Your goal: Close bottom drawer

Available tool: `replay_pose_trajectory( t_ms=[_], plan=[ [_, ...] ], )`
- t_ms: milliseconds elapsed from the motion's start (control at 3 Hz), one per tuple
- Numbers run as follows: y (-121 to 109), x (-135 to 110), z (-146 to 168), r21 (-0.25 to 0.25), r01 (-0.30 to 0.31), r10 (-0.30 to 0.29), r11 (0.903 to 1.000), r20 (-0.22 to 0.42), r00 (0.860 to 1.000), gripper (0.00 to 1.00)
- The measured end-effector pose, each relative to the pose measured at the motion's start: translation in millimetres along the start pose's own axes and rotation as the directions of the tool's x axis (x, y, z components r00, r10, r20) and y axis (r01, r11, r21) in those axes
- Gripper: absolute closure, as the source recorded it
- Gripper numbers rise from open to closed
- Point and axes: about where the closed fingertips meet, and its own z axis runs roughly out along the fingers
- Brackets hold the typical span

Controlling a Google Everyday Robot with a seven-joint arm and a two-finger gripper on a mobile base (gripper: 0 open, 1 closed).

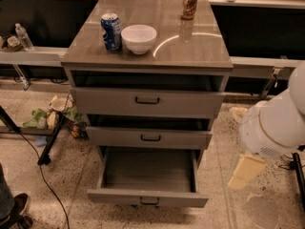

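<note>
Our pincer [246,171] hangs at the lower right of the frame, a cream-coloured piece slanting down and to the left beneath the round white arm housing [275,123]. It is well apart from the cabinet and touches nothing. It stands wide open.

The bottom drawer [147,178] lies at the lower centre of the frame, pulled far out. Its grey box is open to view, and its flat front with the black bar handle [149,201] is nearest the bottom edge. The middle drawer [150,138] and top drawer [145,102] sit much further in above it.

To close it well, we judge the pincer should first travel left and come round in front of the drawer's face, low enough to stay under the middle drawer. No grasp seems needed. We would press flat against the front, close to the handle at its centre, so the box runs straight on its slides and does not skew. A steady push toward the cabinet, ending when the front lines up with those above, should do. A gentle finish would spare the blue can [111,31], white bowl [138,38] and brown can [189,3] on the counter [190,49] a jolt.

The arm enters from the right edge, with its housing level with the middle drawer in the frame.
</note>
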Motion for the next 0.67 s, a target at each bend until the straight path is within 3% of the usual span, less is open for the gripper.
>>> replay_pose_trajectory(
  t_ms=[333,667],
  plan=[
    [0,-1,-2,-0.001,0.001,-0.001,1.0,0.0,1.0,0.0],
    [7,3,48,-0.011,-0.006,0.007,0.9999,0.052,0.999,0.0]
  ],
)
